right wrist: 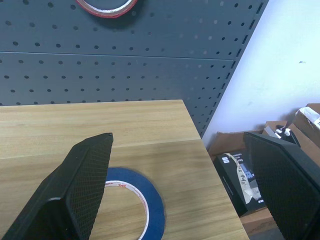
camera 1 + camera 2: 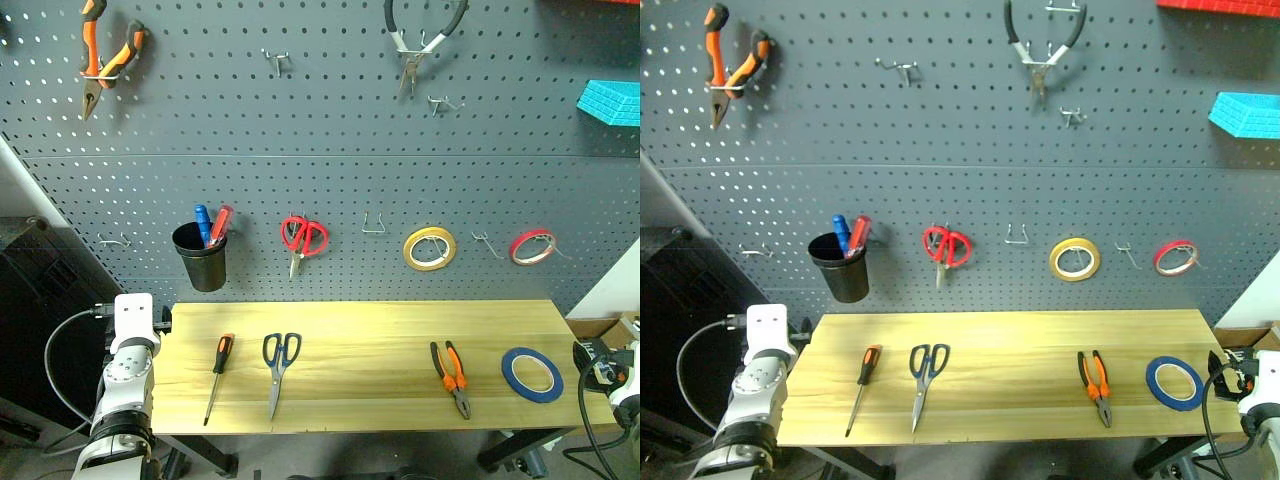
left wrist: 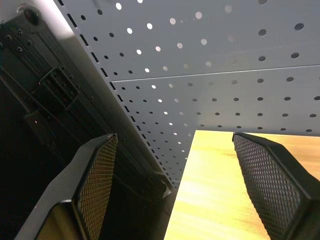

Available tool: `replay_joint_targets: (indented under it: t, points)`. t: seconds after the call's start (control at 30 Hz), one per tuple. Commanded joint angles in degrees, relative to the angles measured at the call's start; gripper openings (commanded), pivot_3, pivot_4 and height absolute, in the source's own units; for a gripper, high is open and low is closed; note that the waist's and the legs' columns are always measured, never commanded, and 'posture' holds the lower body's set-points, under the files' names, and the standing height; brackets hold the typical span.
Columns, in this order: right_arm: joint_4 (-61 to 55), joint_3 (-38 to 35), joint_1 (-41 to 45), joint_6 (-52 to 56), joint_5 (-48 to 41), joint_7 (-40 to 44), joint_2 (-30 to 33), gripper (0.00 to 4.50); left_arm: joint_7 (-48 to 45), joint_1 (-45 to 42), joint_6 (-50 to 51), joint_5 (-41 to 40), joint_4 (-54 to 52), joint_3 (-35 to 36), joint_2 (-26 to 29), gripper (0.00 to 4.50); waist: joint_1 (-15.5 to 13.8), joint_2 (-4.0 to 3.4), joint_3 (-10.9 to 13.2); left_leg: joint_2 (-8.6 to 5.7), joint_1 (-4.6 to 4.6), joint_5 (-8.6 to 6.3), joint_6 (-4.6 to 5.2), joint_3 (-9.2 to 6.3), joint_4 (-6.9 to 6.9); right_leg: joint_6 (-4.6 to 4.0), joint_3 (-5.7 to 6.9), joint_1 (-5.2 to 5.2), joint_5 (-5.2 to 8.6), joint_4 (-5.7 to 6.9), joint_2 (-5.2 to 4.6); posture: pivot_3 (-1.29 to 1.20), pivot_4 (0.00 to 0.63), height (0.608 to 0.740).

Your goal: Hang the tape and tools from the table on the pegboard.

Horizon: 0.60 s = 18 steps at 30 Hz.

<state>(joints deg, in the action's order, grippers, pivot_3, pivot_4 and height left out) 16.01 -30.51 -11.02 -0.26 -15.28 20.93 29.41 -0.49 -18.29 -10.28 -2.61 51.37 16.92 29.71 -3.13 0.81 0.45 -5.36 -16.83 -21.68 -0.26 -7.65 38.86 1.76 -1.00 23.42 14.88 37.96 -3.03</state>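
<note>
A: At lower right of the frame, your tape [image 2: 532,374] lies flat on the table [image 2: 380,345], beside the pliers [image 2: 451,375].

B: And your grippers?

A: Left gripper [image 3: 172,187] and right gripper [image 1: 182,187] both spread wide, empty.

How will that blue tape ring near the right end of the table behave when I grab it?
The blue tape lies flat and thin on the table, so it probably offers little edge to pinch. It looks light and may slide on the smooth wood if nudged. Stood on edge, it could roll.

White arms, black cables, black mesh-textured claw fingers [image 3: 95,175].
</note>
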Motion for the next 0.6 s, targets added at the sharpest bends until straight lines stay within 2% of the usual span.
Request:
replay_joint_targets:
  t: [0.03, 0.37, 0.5, 0.6]
  points:
    - [-1.50, -1.35, 0.84, -1.15, -0.43, -0.13, 1.31, 4.50, 0.79, -0.14, -1.62, 0.88, -0.88, -0.04, 1.68, 3.92, 0.02, 0.00, 0.00, 0.00, 0.00, 0.00, 0.00, 0.00, 0.00, 0.00, 0.00, 0.00, 0.00, 0.00, 0.00, 0.07, 0.000, 0.740]
    - [-3.12, -0.46, -0.07, -0.61, -0.06, 0.79, 1.38, 4.50, -1.30, 2.46, -1.59, 1.45, -3.85, -1.20, 1.76, 3.92, 0.05, -0.03, -0.02, 0.00, 0.00, 0.00, 0.00, 0.00, 0.00, 0.00, 0.00, 0.00, 0.00, 0.00, 0.00, 0.07, 0.000, 0.740]
    - [-10.59, 5.53, -3.72, 4.93, 0.34, 5.65, 1.75, 4.50, -7.34, 6.01, 0.57, 0.54, -12.19, -3.81, 0.07, 3.92, 0.09, -0.02, 0.10, 0.01, -0.01, -0.01, 0.01, 0.00, -0.01, 0.00, -0.01, 0.00, 0.00, -0.01, 0.00, 0.05, 0.029, 0.740]
    - [-18.70, 10.02, -5.73, 11.55, 0.90, 5.83, 1.67, 4.50, -13.26, 10.36, 3.82, 1.61, -23.07, -9.30, -1.60, 3.92, 0.19, -0.21, 0.40, 0.04, -0.01, -0.02, 0.03, -0.01, -0.01, 0.00, 0.01, -0.06, 0.01, -0.03, -0.01, 0.04, 0.053, 0.740]
